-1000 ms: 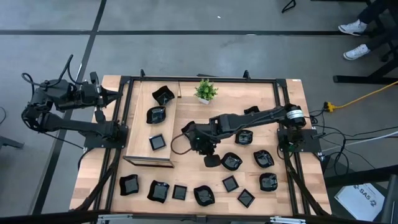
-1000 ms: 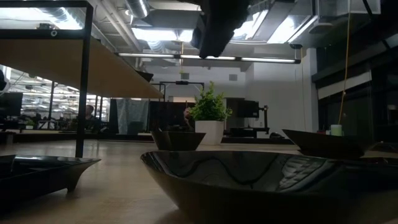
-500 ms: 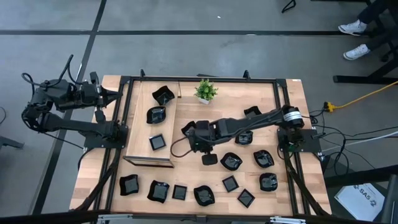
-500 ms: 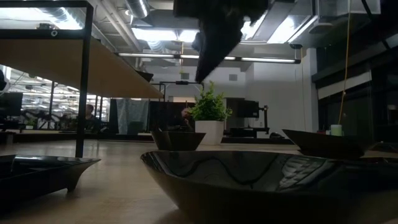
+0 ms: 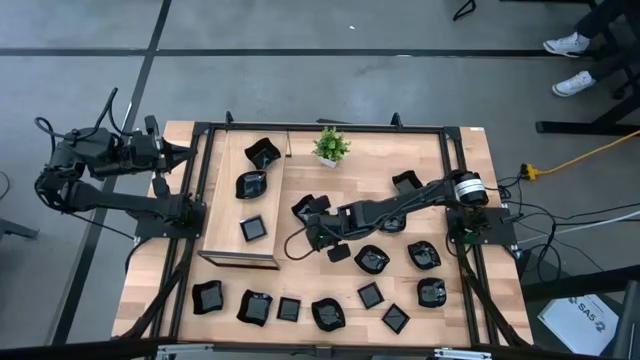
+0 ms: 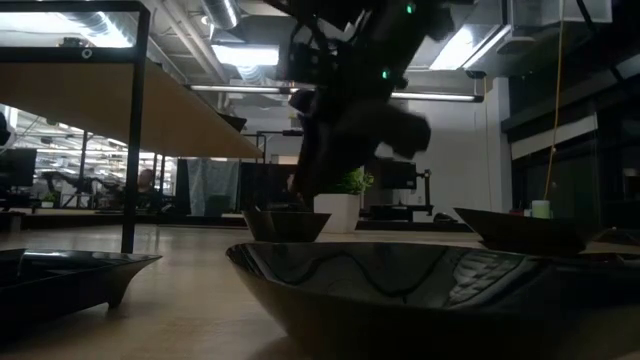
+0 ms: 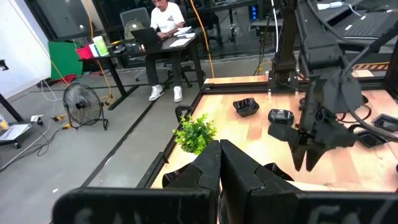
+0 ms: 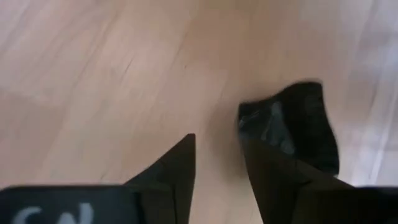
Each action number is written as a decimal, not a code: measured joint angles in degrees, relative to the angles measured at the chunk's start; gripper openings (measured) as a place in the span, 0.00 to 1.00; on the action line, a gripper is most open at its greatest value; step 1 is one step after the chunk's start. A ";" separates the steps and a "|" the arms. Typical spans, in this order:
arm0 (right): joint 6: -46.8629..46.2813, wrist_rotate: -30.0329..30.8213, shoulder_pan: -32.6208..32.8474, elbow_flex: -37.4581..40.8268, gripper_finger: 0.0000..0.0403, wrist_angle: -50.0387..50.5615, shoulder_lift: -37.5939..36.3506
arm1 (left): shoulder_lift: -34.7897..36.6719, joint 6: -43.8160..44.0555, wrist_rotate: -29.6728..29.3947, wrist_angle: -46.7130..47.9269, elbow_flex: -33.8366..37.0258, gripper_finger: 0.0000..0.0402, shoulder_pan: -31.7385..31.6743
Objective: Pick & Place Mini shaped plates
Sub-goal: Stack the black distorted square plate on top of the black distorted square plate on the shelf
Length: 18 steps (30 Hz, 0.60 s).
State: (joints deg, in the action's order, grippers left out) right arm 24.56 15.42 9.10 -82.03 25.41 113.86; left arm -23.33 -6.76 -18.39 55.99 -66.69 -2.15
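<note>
Starting at the front of the bench (image 5: 320, 280), we have a loose row of mini shaped plates (image 5: 288, 309) lying flat on the wood, some square, some wavy-rimmed. From table height the nearest one (image 6: 400, 290) fills the foreground, glossy and dark, with a flatter dish (image 6: 60, 275) off to the side.

Moving one step back, we find more plates scattered on the right half, and among them a single small plate (image 5: 338, 253) resting on the wood. The right arm (image 5: 400, 205) reaches low across the bench right beside it. The right jaws stand apart with bare wood showing in the gap, nothing between them, and that plate (image 8: 292, 121) sits just past one jaw; we cannot tell whether they touch.

Over on the left half we see a raised wooden tray (image 5: 225, 200) carrying three plates in a line: a square one (image 5: 252, 228), a rounded one (image 5: 250, 184) and a wavy one (image 5: 262, 152).

Further back, a small green potted plant (image 5: 331, 145) stands upright near the far edge.

Off the bench's left side, the left arm (image 5: 110, 155) waits, its left jaws pressed together and holding nothing. Beyond the bench, a person (image 7: 165, 12) sits at a desk.
</note>
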 joint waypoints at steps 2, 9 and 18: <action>1.61 0.00 -0.38 1.96 0.33 -3.07 0.00 | 0.00 0.00 -0.01 0.00 -0.01 0.01 0.00; 1.70 0.00 -2.71 6.04 0.30 -9.34 -0.02 | 0.00 0.00 -0.01 -0.01 -0.01 0.01 -0.01; 1.60 -2.15 -5.22 9.28 0.29 -14.85 -0.02 | 0.00 -0.01 -0.01 0.00 0.00 0.01 0.00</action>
State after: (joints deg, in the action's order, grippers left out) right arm 26.16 13.26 3.88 -72.76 10.56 113.84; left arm -23.33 -6.77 -18.39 55.99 -66.68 -2.15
